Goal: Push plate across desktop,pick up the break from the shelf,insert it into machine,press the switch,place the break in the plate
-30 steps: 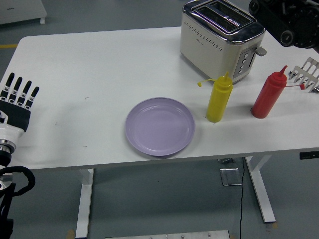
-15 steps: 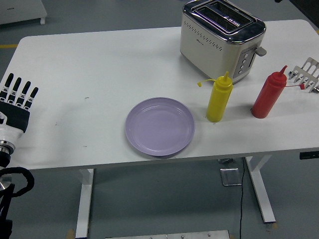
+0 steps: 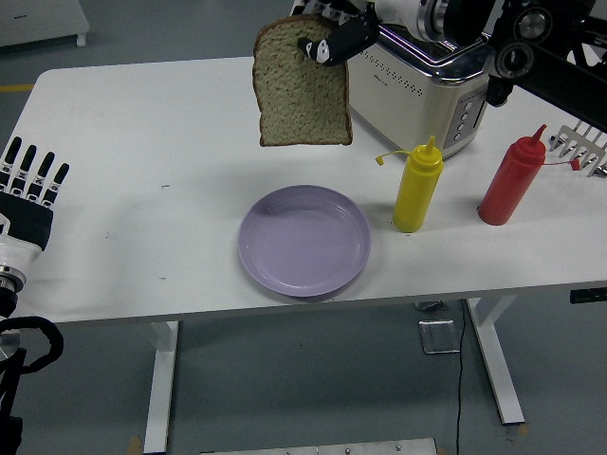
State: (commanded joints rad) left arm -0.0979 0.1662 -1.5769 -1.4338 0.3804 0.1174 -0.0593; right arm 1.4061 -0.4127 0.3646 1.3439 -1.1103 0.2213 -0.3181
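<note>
Item one: right hand [image 3: 334,36], entering from the upper right, its fingers pinching the top edge of a bread slice [image 3: 302,85]. I see the slice hanging upright in the air, above the table [image 3: 142,123] and straight up from the plate [image 3: 303,241], its right edge overlapping the toaster [image 3: 427,76] in my view.

Item two: lilac plate, near the table's front edge, with a thin strip of white between its rim and the edge. Nothing lies on it.

Item three: toaster at the back of the table, right of centre, partly hidden behind the right arm.

Item four: yellow squeeze bottle [image 3: 417,186], upright, just right of the plate, a narrow gap between them. Red squeeze bottle [image 3: 512,180] upright further right, apart from the yellow one.

Item five: wire rack [image 3: 580,147] at the right border, cut off by the frame.

Item six: left hand [image 3: 28,194] at the left edge, fingers straight and slightly spread, holding nothing.

I note wide bare tabletop across the whole left half.
</note>
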